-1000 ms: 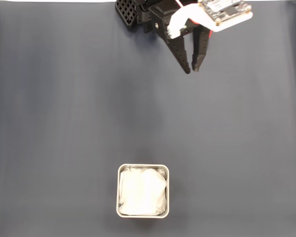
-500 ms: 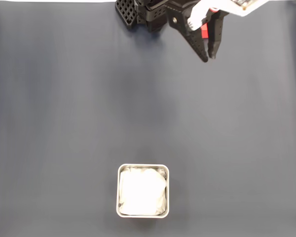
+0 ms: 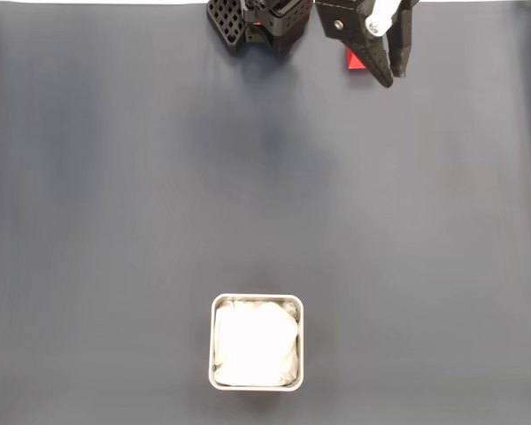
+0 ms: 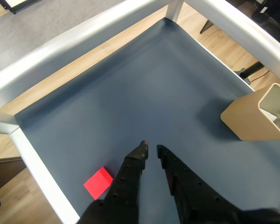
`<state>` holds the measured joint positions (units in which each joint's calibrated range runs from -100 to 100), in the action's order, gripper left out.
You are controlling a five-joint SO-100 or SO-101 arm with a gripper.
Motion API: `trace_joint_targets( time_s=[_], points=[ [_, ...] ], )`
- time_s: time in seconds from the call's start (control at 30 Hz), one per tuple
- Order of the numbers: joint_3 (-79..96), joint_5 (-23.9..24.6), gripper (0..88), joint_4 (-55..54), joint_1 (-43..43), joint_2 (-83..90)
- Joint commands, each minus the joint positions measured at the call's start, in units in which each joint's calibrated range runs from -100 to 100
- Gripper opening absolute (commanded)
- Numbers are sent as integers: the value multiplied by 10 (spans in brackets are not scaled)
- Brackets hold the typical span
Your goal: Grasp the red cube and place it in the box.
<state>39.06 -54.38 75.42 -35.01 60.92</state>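
**Cube not yet grasped; box empty**

A dark blue mat [image 3: 159, 177] is seen covering the work surface, bordered in the wrist view by a pale metal frame [image 4: 60, 46]. The box [image 3: 257, 299] is taken as the landmark: a tall tan box lined with white cloth, lying near the bottom edge of the fixed view. Nothing red is seen inside it.

Well away from the box, at the top edge of the fixed view and to the right, the arm is found with the gripper [image 3: 393, 78] pointing down the picture. Its two black fingers are held nearly together, with only a thin gap between the tips in the wrist view [image 4: 150, 149], and nothing is clamped between them.

The red cube [image 3: 355, 62] is seen on the mat just beside the gripper, equally far from the box; in the wrist view it [image 4: 98, 181] lies left of the fingers, outside the jaws, close to the frame.

No part of the task is judged done. The fingers are still to be spread, set around the cube and closed, and the cube is then to be carried the full length of the mat to the box and released.
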Motion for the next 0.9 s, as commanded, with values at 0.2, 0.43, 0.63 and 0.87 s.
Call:
trace_joint_targets(
  time_s=[0.2,0.43,0.63,0.87],
  points=[
    [27,-5,43,7,-63,37],
    [49,-3,130,7,-94,58],
    [75,-15,179,7,-116,78],
    [98,-15,204,25,-157,99]
  ],
)
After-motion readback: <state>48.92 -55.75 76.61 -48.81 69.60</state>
